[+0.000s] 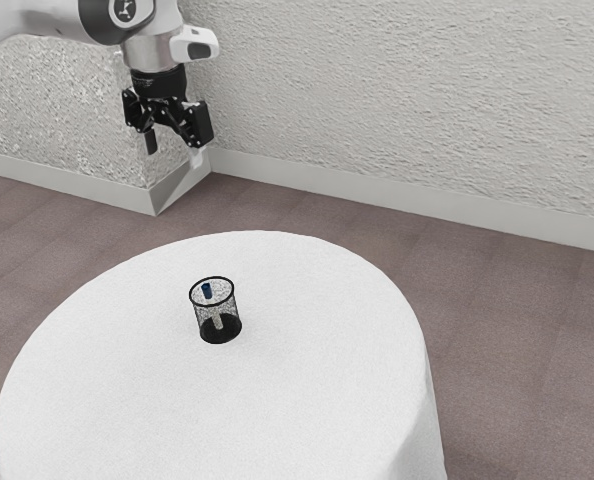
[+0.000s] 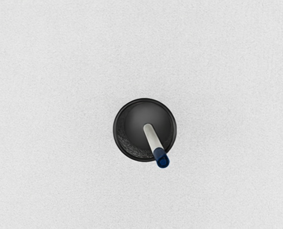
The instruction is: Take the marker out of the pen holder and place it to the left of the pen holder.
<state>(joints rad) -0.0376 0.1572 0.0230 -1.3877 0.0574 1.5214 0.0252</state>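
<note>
**Marker (image 1: pixel 207 291) in the pen holder (image 1: pixel 229 313), gripper (image 1: pixel 174 150) open and high; step in hand = line up and descend**

Nearest in the exterior view: the white-clothed round table (image 1: pixel 317 385), its near edge cut off by the frame. Farther in, the holder stands upright, closer to the far edge than the near one, about midway between the side edges.

Marker leans inside it, blue end up. In the wrist view its foot is near the middle of the base and the blue end crosses the rim, so there should be something to grab above the mesh.

Farther back and well above the cloth, the fingers (image 1: pixel 151 142) stand wide apart with nothing between them. Behind that, the textured wall (image 1: pixel 397 110).

For a good pick: robot should aim at the blue end, not the holder's centre; the lean puts the two apart. Turn the hand so the fingers close across the lean, one each side, with neither landing on the rim. Go down slowly, stop high on the marker, close gently. Then pull along the lean until the foot clears the mesh; a sideways drag would likely tip the holder. Only then shift to the holder's left, lower, release close to the cloth. Marker may roll if dropped.
</note>
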